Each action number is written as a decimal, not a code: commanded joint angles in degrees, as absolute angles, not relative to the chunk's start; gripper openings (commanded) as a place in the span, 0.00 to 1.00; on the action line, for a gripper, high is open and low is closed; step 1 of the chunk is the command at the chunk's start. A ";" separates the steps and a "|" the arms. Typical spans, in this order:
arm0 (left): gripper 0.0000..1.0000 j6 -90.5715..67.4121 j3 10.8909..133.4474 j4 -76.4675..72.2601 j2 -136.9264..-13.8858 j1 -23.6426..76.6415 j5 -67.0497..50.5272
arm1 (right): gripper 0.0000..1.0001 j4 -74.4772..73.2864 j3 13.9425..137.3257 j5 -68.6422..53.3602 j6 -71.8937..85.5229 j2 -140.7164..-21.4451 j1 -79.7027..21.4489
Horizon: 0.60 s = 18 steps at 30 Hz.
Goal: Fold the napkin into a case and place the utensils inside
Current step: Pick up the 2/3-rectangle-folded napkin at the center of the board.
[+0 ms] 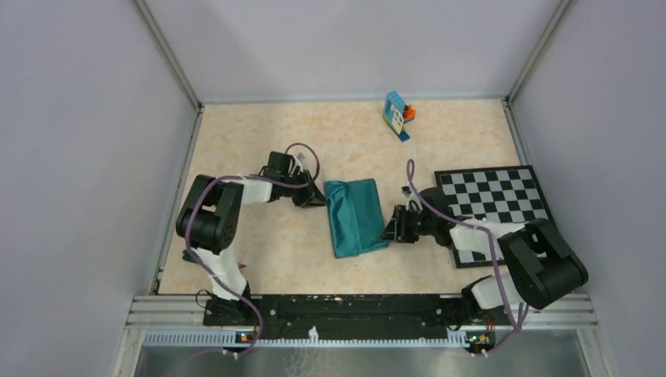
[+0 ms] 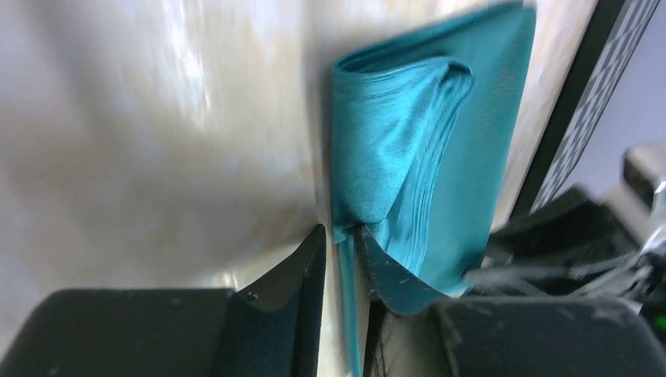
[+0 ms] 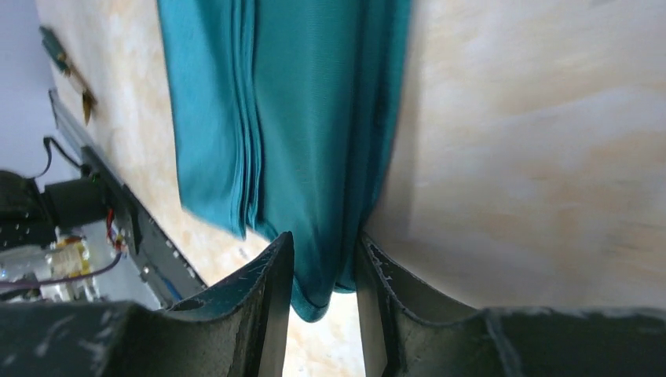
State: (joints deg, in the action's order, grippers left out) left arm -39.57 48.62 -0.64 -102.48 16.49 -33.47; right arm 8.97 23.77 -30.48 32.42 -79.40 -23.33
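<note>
Teal napkin (image 1: 355, 216) has edges inside left pincer (image 1: 316, 198) and right pincer (image 1: 390, 229)

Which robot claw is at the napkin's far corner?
The left gripper: its fingers straddle the napkin's far-left corner. The right gripper sits at the near-right edge instead, beside the checkerboard mat.

A black-and-white checkerboard mat (image 1: 503, 192) lies just to the right of the right gripper (image 1: 389, 227); blue-orange toy blocks (image 1: 399, 115) stand well beyond it.
</note>
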 commanded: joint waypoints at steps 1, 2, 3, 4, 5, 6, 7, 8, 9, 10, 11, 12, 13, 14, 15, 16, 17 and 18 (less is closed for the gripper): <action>0.26 -36.82 56.12 1.53 -109.00 14.06 -27.83 | 0.34 18.57 21.80 -28.67 40.71 -80.73 -31.72; 0.28 -35.81 57.93 3.35 -109.63 13.49 -27.71 | 0.34 19.88 21.58 -27.95 41.67 -80.69 -33.53; 0.31 -34.66 59.89 5.60 -109.76 13.30 -27.40 | 0.35 20.11 21.56 -27.46 42.23 -80.57 -34.90; 0.35 -33.36 61.45 7.75 -109.30 13.27 -26.20 | 0.35 19.78 21.55 -27.16 42.35 -80.25 -35.28; 0.40 -32.31 62.12 9.70 -108.40 13.27 -24.86 | 0.37 18.79 21.68 -26.63 42.21 -79.56 -35.28; 0.45 -31.27 61.84 10.72 -106.78 13.32 -23.73 | 0.39 16.30 22.14 -25.52 40.95 -78.58 -34.95; 0.49 -30.59 60.95 11.42 -104.86 13.35 -22.83 | 0.42 13.64 22.94 -24.33 39.48 -77.30 -34.49; 0.53 -30.06 59.67 12.08 -102.75 13.36 -22.22 | 0.45 10.98 23.50 -23.20 37.82 -75.84 -33.60; 0.57 -29.65 58.12 12.56 -100.33 13.48 -21.89 | 0.47 8.86 23.94 -22.57 36.32 -73.85 -31.93; 0.61 -29.27 56.37 13.19 -97.85 13.76 -21.40 | 0.51 6.99 24.36 -22.35 35.03 -72.25 -30.25; 0.65 -28.85 54.61 13.91 -94.04 14.43 -21.00 | 0.54 5.17 24.77 -22.44 33.40 -71.04 -28.09; 0.68 -28.52 52.71 15.10 -91.14 15.57 -20.15 | 0.56 3.52 25.30 -22.71 32.18 -69.89 -25.84; 0.71 -28.48 51.83 16.62 -88.57 17.02 -19.15 | 0.58 1.63 26.09 -22.95 30.96 -69.06 -23.58; 0.73 -28.85 51.28 18.39 -85.89 19.28 -18.21 | 0.59 0.34 26.96 -23.13 29.71 -68.62 -21.36; 0.74 -29.81 51.09 20.02 -83.76 21.72 -16.64 | 0.60 -2.51 27.87 -23.18 28.64 -68.32 -19.62; 0.75 -30.99 51.14 21.60 -81.43 25.15 -14.80 | 0.61 -3.97 29.10 -22.94 27.70 -68.35 -18.05; 0.75 -32.46 51.44 22.66 -79.62 29.06 -12.13 | 0.61 -5.25 30.10 -22.33 27.04 -68.49 -16.89; 0.77 -34.12 51.98 23.79 -78.51 34.39 -9.32 | 0.62 -6.15 31.04 -21.77 26.69 -68.94 -15.73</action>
State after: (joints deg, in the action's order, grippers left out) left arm -31.53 51.29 18.37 -85.32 21.98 -17.50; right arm 0.89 26.00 -23.94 31.90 -69.73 -19.79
